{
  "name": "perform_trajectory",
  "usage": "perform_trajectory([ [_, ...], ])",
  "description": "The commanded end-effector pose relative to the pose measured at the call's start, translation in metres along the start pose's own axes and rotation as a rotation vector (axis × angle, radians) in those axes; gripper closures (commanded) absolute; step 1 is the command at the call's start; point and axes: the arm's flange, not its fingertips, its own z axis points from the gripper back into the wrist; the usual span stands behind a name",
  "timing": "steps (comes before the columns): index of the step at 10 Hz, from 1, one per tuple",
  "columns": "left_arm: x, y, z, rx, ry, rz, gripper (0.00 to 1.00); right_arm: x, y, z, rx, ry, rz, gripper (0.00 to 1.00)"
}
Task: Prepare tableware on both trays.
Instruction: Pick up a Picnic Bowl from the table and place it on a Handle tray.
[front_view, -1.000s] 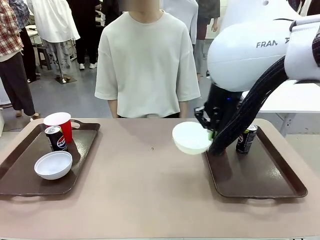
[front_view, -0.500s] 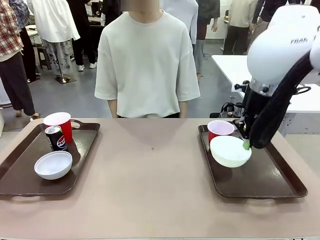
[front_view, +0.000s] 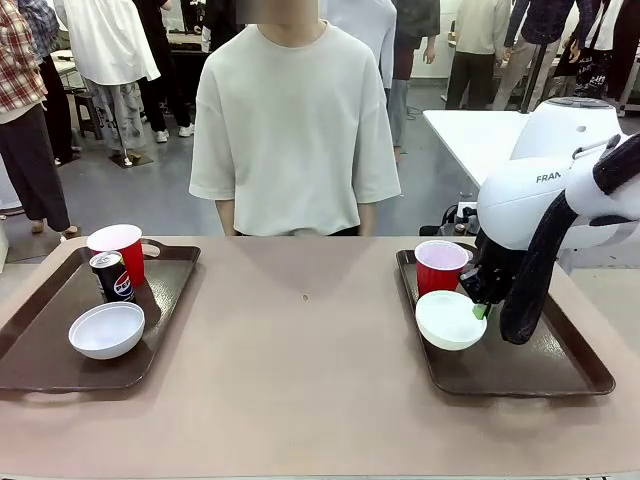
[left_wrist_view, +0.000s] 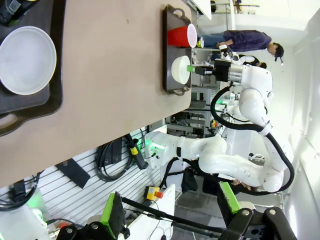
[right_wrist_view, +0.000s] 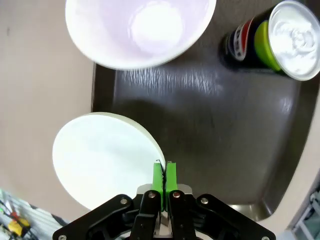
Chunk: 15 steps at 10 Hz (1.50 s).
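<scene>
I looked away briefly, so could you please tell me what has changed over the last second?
The right gripper, shut on a bowl, carried it rightward from the table's middle and down over the right tray. The left tray and its items stayed put.

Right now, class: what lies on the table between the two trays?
Bare tabletop, apart from one tiny dark speck, lies between the left tray and the right tray; the front view shows it.

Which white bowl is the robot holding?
The white bowl on the right tray, pinched at its rim by the right gripper. The other bowl sits on the left tray.
</scene>
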Motion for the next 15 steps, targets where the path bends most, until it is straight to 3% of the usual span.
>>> perform_trajectory([
  [1,0.000,0.001,0.000,-0.020,-0.006,-0.018,0.00,-0.003,0.001,0.001,-0.004,0.033,0.015,0.98],
  [2,0.000,0.001,0.000,-0.020,-0.006,-0.018,0.00,0.000,0.000,0.000,0.000,0.000,0.000,0.98],
  [9,0.000,0.001,0.000,-0.020,-0.006,-0.018,0.00,0.015,-0.033,-0.031,-0.014,0.136,-0.047,0.98],
  [11,0.000,0.001,0.000,-0.020,-0.006,-0.018,0.00,0.012,-0.029,-0.020,0.007,0.111,-0.035,0.38],
  [12,0.000,0.001,0.000,-0.020,-0.006,-0.018,0.00,0.006,-0.024,-0.006,0.011,0.086,-0.036,0.50],
  [13,0.000,0.001,0.000,-0.020,-0.006,-0.018,0.00,-0.002,-0.019,0.012,0.012,0.065,-0.035,0.18],
  [14,0.000,0.001,0.000,-0.020,-0.006,-0.018,0.00,-0.011,-0.014,0.029,0.013,0.050,-0.031,0.30],
  [15,0.000,0.001,0.000,-0.020,-0.006,-0.018,0.00,-0.019,-0.012,0.047,0.034,0.063,-0.023,0.00],
])
